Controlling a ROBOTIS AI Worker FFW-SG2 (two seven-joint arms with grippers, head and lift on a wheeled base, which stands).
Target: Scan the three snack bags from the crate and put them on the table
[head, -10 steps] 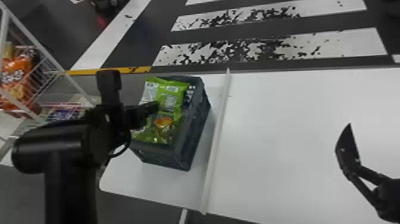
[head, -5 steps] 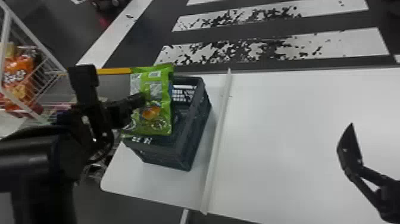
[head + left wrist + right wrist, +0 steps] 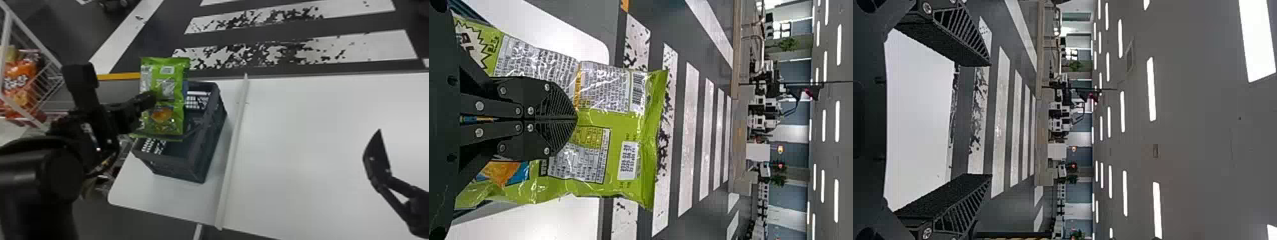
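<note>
Partly out of sight behind a green bag [image 3: 169, 91], the crate [image 3: 180, 166].

Ceiling strips, bright glare

The scene is lit by ceiling lights [image 3: 1259, 40], burned white at the right wrist view's upper right. Glints are scattered over the snack bag [image 3: 604, 90], left of centre; the table [image 3: 303, 143] is brightly lit, centre right.
</note>
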